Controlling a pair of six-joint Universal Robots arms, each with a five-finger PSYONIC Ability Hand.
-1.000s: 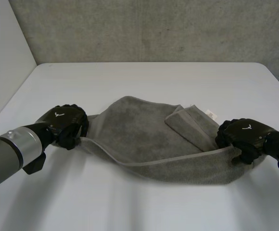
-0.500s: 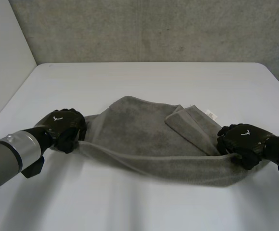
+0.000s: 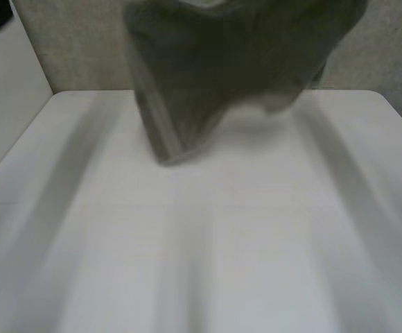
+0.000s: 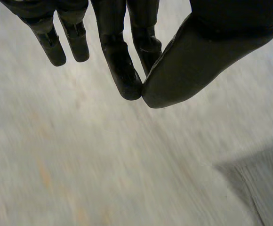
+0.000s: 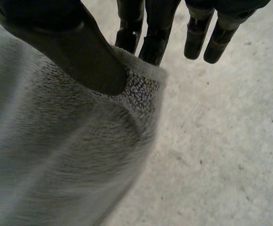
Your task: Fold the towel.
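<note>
Photographer: Up has gone the grey terry-cloth towel (image 3: pixel 229 62). Half a second ago it lay sagging across the white table (image 3: pixel 201 243) with a black hand at each end. Now it hangs in the air in front of the grey concrete wall (image 3: pixel 69 41), its lowest tip over the table's far part.

Picture desk: Who holds it?

Photographer: Right hand (image 5: pixel 80 52), as its own wrist view shows. The thumb lies flat on the pile at the towel's (image 5: pixel 56 155) edge, close to a corner. Two fingers back the cloth from behind, so the edge is pinched between thumb and fingers. The remaining fingers hang straight, off the cloth, with speckled concrete beyond them.

Picture desk: And the other one?

Photographer: Left hand (image 4: pixel 197 56), in its wrist view, has its thumb tip pressed against one fingertip, and the other fingers hang straight beside that one. As far as can be seen, thumb meets finger directly. A patch of the towel (image 4: pixel 263 188) lies past the fingertips on the thumb's side, apart from the hand.

Picture desk: What shape is the towel in?

Photographer: Bunched and streaked with motion in the head view, so its folds cannot be made out. It hangs lowest on the robot's left side, and its lower edge rises toward the right.
</note>
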